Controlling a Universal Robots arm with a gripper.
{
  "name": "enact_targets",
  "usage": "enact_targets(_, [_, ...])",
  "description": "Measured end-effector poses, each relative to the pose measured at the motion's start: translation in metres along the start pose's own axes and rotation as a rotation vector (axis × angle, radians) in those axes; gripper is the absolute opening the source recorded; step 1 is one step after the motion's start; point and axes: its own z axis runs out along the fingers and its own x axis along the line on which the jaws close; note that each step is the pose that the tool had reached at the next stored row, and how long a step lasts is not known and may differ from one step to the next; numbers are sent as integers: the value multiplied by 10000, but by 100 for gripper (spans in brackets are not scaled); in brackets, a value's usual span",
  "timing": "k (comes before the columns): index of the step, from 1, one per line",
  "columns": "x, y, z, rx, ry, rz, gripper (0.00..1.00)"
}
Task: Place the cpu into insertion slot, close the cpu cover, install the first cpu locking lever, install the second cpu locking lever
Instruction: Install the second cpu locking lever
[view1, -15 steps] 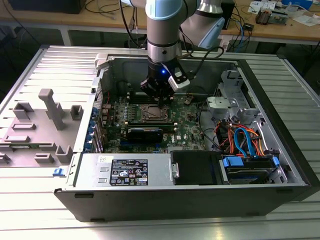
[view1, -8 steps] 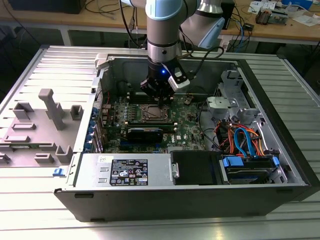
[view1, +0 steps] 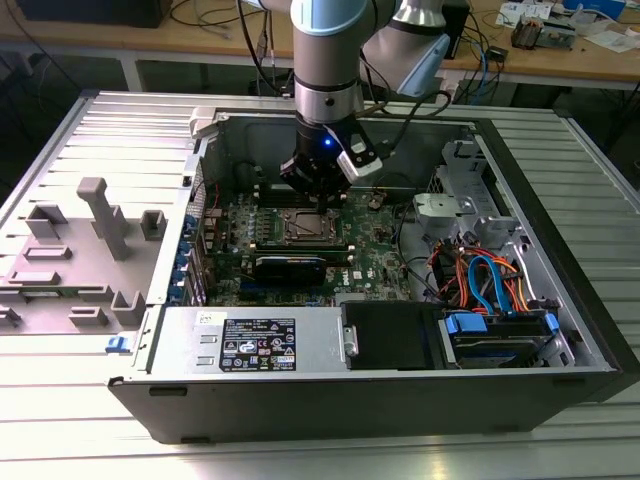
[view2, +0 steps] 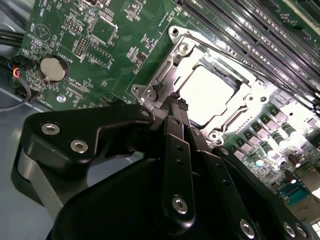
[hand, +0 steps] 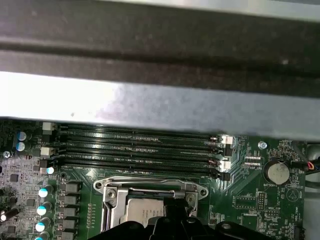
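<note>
In the exterior view my gripper (view1: 318, 195) hangs inside the open computer case, just above the insertion slot (view1: 305, 228) on the green motherboard. In the second wrist view the cpu (view2: 207, 95) lies in the insertion slot (view2: 176, 35) as a bright silver square. The cpu cover (view2: 239, 109) lies flat around it. My gripper (view2: 176, 100) is shut, with its tips at the socket's edge near a corner and nothing visible between them. The first wrist view shows the cpu (hand: 145, 212) and cover (hand: 112, 200) just beyond the gripper's black body (hand: 175, 225).
Long black memory slots (hand: 140, 150) run beside the socket. A black graphics card (view1: 290, 268) sits on its near side. A coin battery (view2: 52, 69) sits on the board. The power supply (view1: 250, 340), coloured cables (view1: 490, 280) and case walls (view1: 330, 125) hem in the board.
</note>
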Motion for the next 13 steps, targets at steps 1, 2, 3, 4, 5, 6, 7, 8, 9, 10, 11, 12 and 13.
enact_targets(1, [0, -2, 0, 0, 1, -2, 11])
enact_targets(2, [0, -8, 0, 0, 0, -2, 11])
enact_targets(3, [1, -15, 0, 1, 0, -2, 11])
enact_targets(4, [1, -15, 0, 0, 0, -2, 11])
enact_targets(5, [1, -16, 0, 0, 0, -2, 11])
enact_targets(6, [1, -17, 0, 0, 1, -2, 11])
enact_targets(7, [1, -18, 0, 0, 0, -2, 11])
enact_targets(8, [1, -18, 0, 0, 0, -2, 11])
enact_targets(9, [1, -19, 0, 1, 0, -2, 11])
enact_targets(10, [1, -20, 0, 1, 1, -2, 11])
enact_targets(11, [1, -21, 0, 1, 1, -2, 11])
enact_targets(12, [1, -21, 0, 1, 0, -2, 11])
enact_targets(13, [2, -24, 0, 0, 0, -3, 11])
